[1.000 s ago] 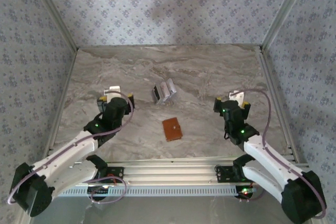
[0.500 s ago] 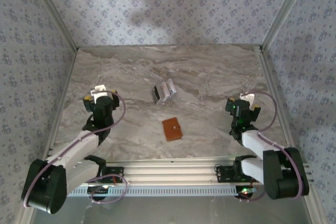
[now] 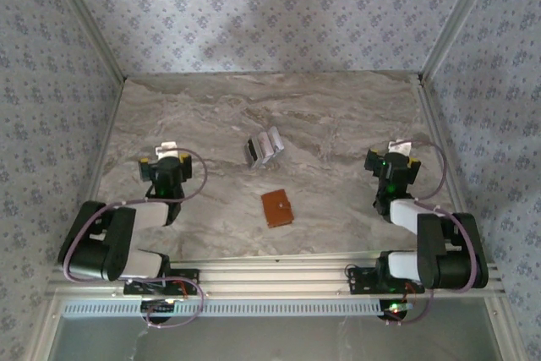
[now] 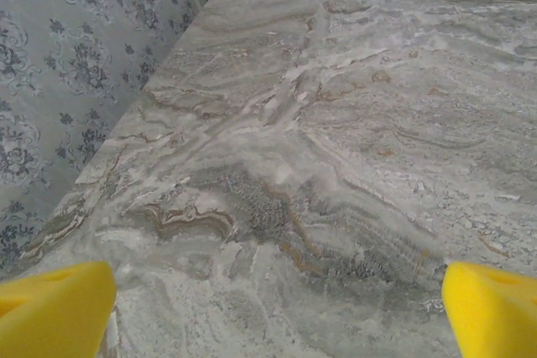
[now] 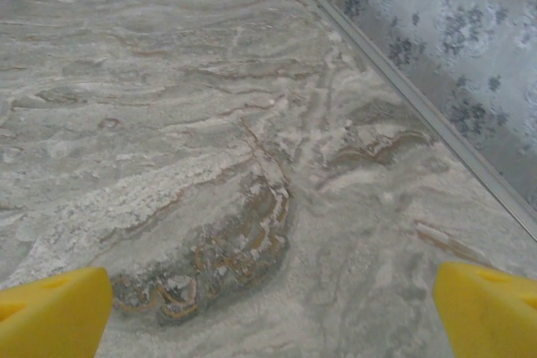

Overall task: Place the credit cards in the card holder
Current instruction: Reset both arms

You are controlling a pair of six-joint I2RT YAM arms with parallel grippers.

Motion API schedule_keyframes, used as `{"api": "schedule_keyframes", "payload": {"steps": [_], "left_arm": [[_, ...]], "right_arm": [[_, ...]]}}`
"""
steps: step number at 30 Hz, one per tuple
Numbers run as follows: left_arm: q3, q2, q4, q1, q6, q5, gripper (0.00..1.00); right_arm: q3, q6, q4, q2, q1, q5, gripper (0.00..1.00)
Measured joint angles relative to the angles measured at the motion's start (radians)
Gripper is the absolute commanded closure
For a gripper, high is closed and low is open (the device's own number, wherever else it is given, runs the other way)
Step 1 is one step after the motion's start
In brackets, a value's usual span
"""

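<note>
Mid surface [image 3: 338, 116], the credit cards [image 3: 264, 149] are clustered, card holder [image 3: 277, 208] at their 6 o'clock. Thin, stiff, slick, so probably best pinched by an edge. Left tool [image 3: 165, 153] and right tool [image 3: 393, 155] are spread wide, empty.

- One tan-brown card holder [image 3: 277, 208].
- One cluster of credit cards [image 3: 264, 148]: one dark card and at least two pale ones. The exact number is too small to tell.
- Two arms: the left arm [image 3: 106, 238] and the right arm [image 3: 441, 247].
- Two grippers: the left gripper [image 3: 166, 151] and the right gripper [image 3: 400, 150].
- Two yellow fingertips [image 4: 54, 308] on each gripper, four in all.
- One marble table [image 3: 338, 116].
</note>
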Motion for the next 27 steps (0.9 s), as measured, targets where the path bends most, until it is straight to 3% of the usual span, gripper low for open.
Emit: {"api": "schedule_keyframes", "payload": {"steps": [4,11,16,27], "left_arm": [[0.000,0.079,0.144,0.040,0.003,0.006,0.00],[0.000,0.084,0.175,0.097,-0.009,0.079,0.00],[0.003,0.134,0.219,0.138,-0.024,0.167,0.01],[0.075,0.158,0.128,0.199,-0.065,0.277,0.00]], "right_arm": [[0.023,-0.024,0.004,0.014,-0.033,-0.099,0.00],[-0.018,-0.049,0.097,0.014,-0.035,-0.225,0.00],[-0.025,-0.053,0.219,0.173,-0.034,-0.268,0.00],[0.062,-0.068,0.189,0.220,-0.032,-0.301,0.00]]}}
